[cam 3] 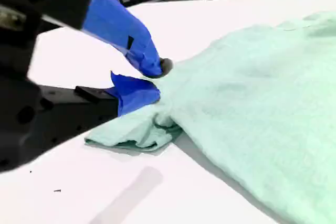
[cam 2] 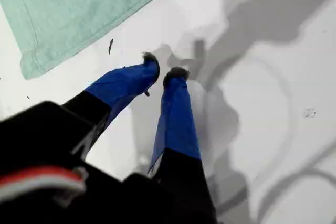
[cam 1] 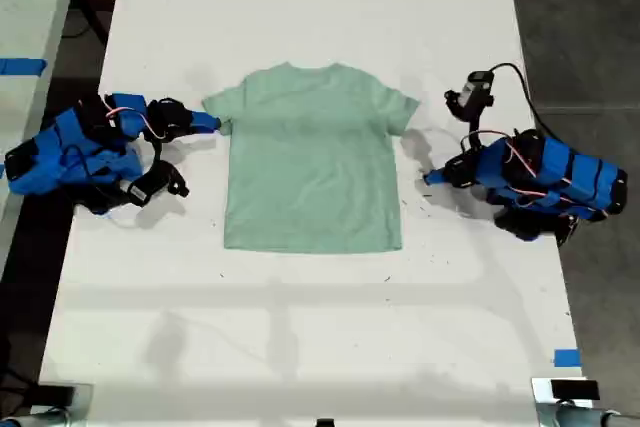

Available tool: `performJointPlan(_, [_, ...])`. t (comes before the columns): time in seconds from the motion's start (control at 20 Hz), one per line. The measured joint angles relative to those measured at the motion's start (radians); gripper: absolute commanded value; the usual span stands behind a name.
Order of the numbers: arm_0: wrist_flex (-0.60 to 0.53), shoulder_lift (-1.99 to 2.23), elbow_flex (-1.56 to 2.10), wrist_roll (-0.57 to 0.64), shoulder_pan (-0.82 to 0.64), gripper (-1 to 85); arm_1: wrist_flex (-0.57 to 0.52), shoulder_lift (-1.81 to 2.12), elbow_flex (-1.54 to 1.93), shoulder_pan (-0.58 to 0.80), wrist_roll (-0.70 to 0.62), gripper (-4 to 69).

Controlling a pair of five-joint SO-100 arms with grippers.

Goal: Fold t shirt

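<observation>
Exterior view shows the mint t shirt (cam 1: 312,162) lying flat and unfolded at the middle of the white table (cam 1: 300,337), neck toward the far edge.

My second gripper (cam 3: 155,80) sits at the sleeve (cam 3: 131,132) on the exterior view's left. Its jaws are slightly parted, with bunched cloth under the lower one. I cannot tell whether any fabric is pinched.

My first gripper (cam 2: 164,65) hangs over bare table just off the shirt's side on the exterior view's right, a narrow gap between its tips and nothing in it.

To fold cleanly, I judge the second gripper should bite past the sleeve's hem before lifting. The first should pin or take the matching edge so the shirt does not drag.

No container is visible.
</observation>
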Motion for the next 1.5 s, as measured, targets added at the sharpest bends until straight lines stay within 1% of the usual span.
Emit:
performJointPlan(0.05, [0.0, 0.0, 0.0, 0.006, 0.0, 3.8, 0.0, 0.0, 0.0, 0.0, 0.0, 2.4])
performJointPlan(0.1, [0.0, 0.0, 0.0, 0.057, -0.002, 3.8, 0.0, 0.0, 0.0, 0.008, 0.041, 1.2])
performJointPlan(0.15, [0.0, 0.0, 0.0, 0.141, -0.003, 3.8, 0.0, 0.0, 0.0, 0.034, 0.163, 1.2])
performJointPlan(0.2, [0.0, 0.0, 0.0, 0.189, 0.002, 3.8, 0.0, 0.0, 0.0, 0.063, 0.281, 1.2])
performJointPlan(0.25, [0.0, 0.0, 0.0, 0.209, 0.005, 3.8, 0.0, 0.0, 0.0, 0.058, 0.336, 1.5])
performJointPlan(0.3, [0.0, 0.0, 0.0, 0.215, 0.005, 3.8, 0.0, 0.0, 0.0, 0.054, 0.341, 2.9])
performJointPlan(0.45, [0.0, 0.0, 0.0, 0.216, 0.005, 3.8, -0.005, 0.0, 0.002, 0.049, 0.35, 1.2])
performJointPlan(0.65, [0.0, 0.0, 0.0, 0.216, 0.006, 3.8, -0.02, 0.0, 0.002, -0.011, 0.368, 1.2])
performJointPlan(0.75, [0.0, 0.0, 0.0, 0.216, 0.011, 3.8, -0.02, 0.0, 0.003, -0.064, 0.387, 1.2])
performJointPlan(0.85, [0.0, 0.0, 0.0, 0.216, 0.011, 4.0, -0.02, 0.0, 0.005, -0.069, 0.41, 1.0])
performJointPlan(0.9, [0.0, 0.0, 0.0, 0.164, 0.012, 18.9, -0.021, 0.0, 0.005, -0.071, 0.414, 0.8])
performJointPlan(0.95, [0.0, 0.002, 0.0, 0.054, 0.014, 46.5, -0.034, 0.0, 0.005, -0.098, 0.413, 0.8])
performJointPlan(1.0, [0.0, 0.002, 0.0, -0.063, 0.041, 54.0, -0.08, 0.0, 0.005, -0.12, 0.393, 0.7])
performJointPlan(1.05, [0.0, 0.002, 0.0, -0.147, 0.094, 53.9, -0.114, 0.0, 0.005, -0.089, 0.382, 0.7])
performJointPlan(1.1, [0.0, 0.002, 0.0, -0.201, 0.143, 52.9, -0.121, -0.002, 0.002, -0.037, 0.365, 0.8])
performJointPlan(1.15, [0.0, 0.002, 0.0, -0.268, 0.169, 64.2, -0.123, -0.038, -0.032, 0.008, 0.341, 0.9])
performJointPlan(1.2, [0.0, 0.002, 0.0, -0.351, 0.16, 72.0, -0.123, -0.138, -0.1, 0.067, 0.304, 4.8])
performJointPlan(1.25, [0.0, 0.005, 0.0, -0.425, 0.158, 70.9, -0.127, -0.255, -0.192, 0.13, 0.267, 11.7])
performJointPlan(1.3, [0.0, 0.005, 0.0, -0.469, 0.161, 69.5, -0.143, -0.397, -0.305, 0.193, 0.215, 15.1])
performJointPlan(1.35, [0.0, 0.005, 0.0, -0.483, 0.13, 59.2, -0.164, -0.568, -0.428, 0.25, 0.163, 16.8])
performJointPlan(1.4, [-0.002, 0.005, 0.0, -0.485, 0.095, 46.4, -0.19, -0.721, -0.538, 0.308, 0.103, 18.1])
performJointPlan(1.45, [-0.014, 0.005, 0.0, -0.459, 0.08, 30.6, -0.216, -0.87, -0.643, 0.374, 0.051, 18.7])
performJointPlan(1.5, [-0.026, 0.005, 0.0, -0.405, 0.071, 12.2, -0.252, -1.003, -0.732, 0.433, 0.005, 21.3])
